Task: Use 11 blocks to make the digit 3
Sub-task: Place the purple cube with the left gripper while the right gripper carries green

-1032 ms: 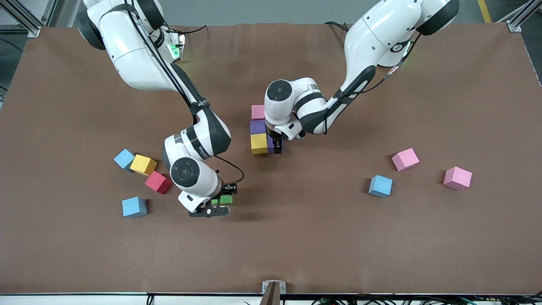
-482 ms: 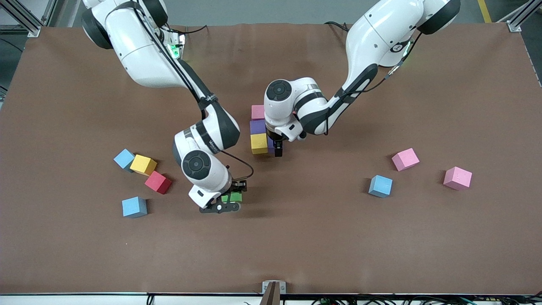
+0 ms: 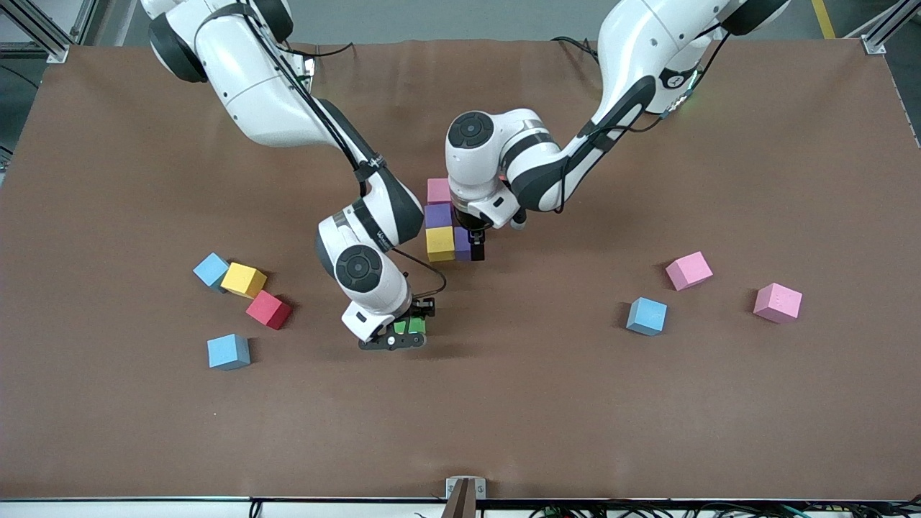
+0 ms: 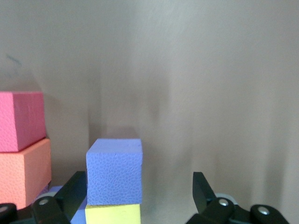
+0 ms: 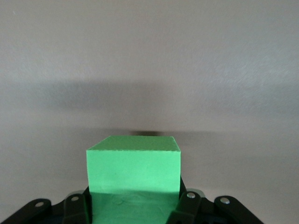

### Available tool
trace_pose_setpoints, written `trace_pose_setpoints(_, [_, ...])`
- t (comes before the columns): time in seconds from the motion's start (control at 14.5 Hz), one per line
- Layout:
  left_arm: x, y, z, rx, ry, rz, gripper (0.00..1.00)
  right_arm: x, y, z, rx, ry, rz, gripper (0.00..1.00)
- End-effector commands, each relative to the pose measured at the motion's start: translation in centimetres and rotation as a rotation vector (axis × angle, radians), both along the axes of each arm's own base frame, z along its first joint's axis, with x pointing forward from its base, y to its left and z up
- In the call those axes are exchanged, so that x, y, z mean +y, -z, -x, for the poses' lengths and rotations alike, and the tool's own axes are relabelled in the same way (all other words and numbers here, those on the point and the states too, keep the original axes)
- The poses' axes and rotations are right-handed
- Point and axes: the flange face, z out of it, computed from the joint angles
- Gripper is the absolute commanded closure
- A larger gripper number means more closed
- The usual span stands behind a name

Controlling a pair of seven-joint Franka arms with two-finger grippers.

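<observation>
Your right gripper (image 3: 407, 327) hangs low, fingers clamped on the green block (image 5: 133, 170), wrist bent down from a long reach. Your left gripper (image 3: 471, 244) points straight down, jaws spread wide, one purple block (image 4: 114, 171) just beside them.

Counted three pink blocks (image 3: 688, 270), three light blue (image 3: 646, 316), two purple (image 3: 437, 215), two yellow (image 3: 243, 280), two red (image 3: 268, 309), one green (image 3: 410, 326), one orange (image 4: 23, 172).

A brown matte covering spreads over the whole desk (image 3: 719, 417), faintly creased near 12 o'clock. Aluminium frame posts (image 3: 883, 32) stand at the 1 and 11 o'clock corners. Grey floor with a yellow line (image 3: 823, 18) shows above. Cables (image 3: 647, 509) run along the 6 o'clock edge.
</observation>
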Motion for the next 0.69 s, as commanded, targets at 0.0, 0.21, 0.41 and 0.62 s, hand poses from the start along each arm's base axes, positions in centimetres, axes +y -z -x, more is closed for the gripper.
trace_pose_setpoints(0.0, [2.6,-3.2,-0.9,-0.038,-0.152,-0.019,0.0,1.2,0.7,1.8,0.013,0.024,0.006,0.72])
trace_pose_setpoints(0.21, [8.0,-5.6,-5.3,-0.003,-0.08,-0.045,0.0,3.7,1.5,4.2,0.011,0.047,0.013,0.71])
trace_pose_setpoints(0.41, [14.7,-6.8,-10.1,0.016,-0.001,-0.052,0.0,4.9,2.5,6.9,-0.012,0.013,0.006,0.71])
trace_pose_setpoints(0.62, [19.6,-6.5,-13.2,0.035,0.075,-0.064,0.0,5.1,2.4,8.4,-0.014,-0.001,0.007,0.7])
